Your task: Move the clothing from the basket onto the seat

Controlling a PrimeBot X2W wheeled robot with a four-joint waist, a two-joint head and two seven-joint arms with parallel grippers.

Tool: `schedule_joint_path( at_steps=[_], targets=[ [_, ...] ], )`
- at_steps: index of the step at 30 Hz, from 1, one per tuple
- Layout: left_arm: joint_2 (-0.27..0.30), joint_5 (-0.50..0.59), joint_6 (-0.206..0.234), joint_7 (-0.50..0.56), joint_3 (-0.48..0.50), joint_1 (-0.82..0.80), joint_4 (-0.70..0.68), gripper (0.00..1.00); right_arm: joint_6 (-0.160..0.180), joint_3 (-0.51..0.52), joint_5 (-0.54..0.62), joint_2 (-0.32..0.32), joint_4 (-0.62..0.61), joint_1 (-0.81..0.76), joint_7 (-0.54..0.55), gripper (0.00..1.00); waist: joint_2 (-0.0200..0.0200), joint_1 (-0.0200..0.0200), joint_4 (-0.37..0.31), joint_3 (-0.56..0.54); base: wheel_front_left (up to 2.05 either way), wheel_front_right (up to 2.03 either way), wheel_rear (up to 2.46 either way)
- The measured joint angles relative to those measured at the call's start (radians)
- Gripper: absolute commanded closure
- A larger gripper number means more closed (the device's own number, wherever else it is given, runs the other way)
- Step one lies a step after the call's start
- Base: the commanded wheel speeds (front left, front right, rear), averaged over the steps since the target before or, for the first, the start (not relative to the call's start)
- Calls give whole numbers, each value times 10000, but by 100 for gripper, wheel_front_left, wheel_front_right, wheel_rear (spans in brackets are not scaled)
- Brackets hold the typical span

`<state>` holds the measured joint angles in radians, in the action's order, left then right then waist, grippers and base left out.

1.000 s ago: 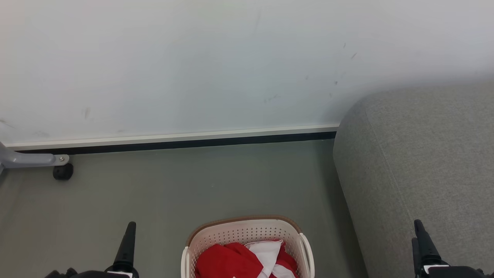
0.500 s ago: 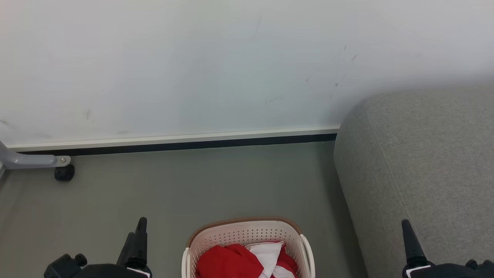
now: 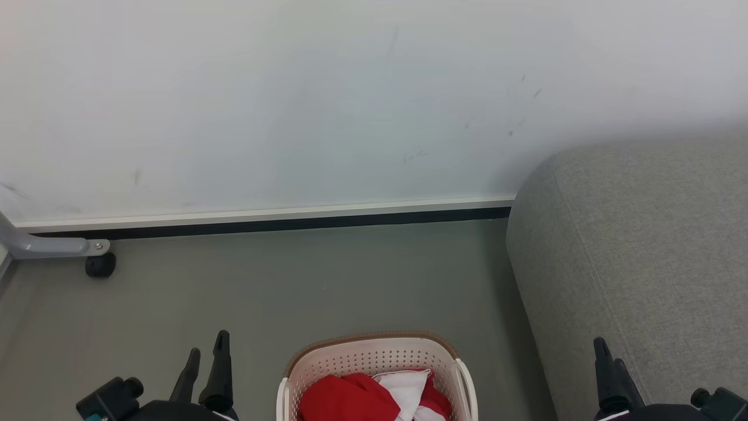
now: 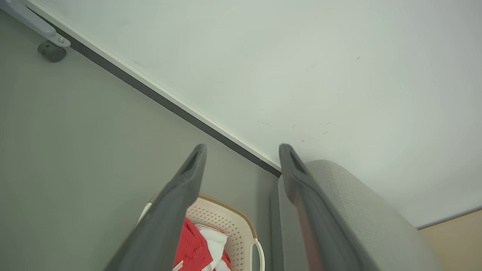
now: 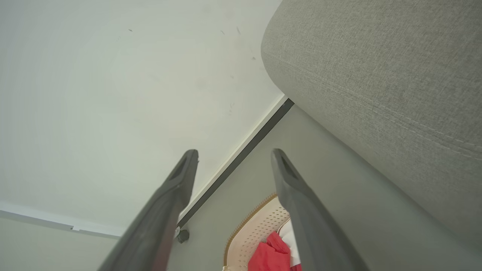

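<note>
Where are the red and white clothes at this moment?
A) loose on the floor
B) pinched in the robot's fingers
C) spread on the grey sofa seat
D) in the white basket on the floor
D: the clothing lies bunched inside the basket, which stands on the floor beside the seat.

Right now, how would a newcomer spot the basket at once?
Start at the big grey seat at the head view's right. On the floor just left of it stands the basket. It is a perforated cream tub with a brown rim, holding red and white clothing.
</note>
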<state>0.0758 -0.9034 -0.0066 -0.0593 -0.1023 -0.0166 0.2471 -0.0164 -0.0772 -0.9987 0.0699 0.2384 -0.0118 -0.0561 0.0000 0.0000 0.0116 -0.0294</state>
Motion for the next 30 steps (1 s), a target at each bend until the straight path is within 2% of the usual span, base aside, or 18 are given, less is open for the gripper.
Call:
schedule_joint_path(
  at_steps=[30],
  targets=[
    [10,4686,685,-940,-499,231,-499,0,585,-978,3620,228,-489,-271,-982,0,0,0,16,-153,0,0,0]
  ],
)
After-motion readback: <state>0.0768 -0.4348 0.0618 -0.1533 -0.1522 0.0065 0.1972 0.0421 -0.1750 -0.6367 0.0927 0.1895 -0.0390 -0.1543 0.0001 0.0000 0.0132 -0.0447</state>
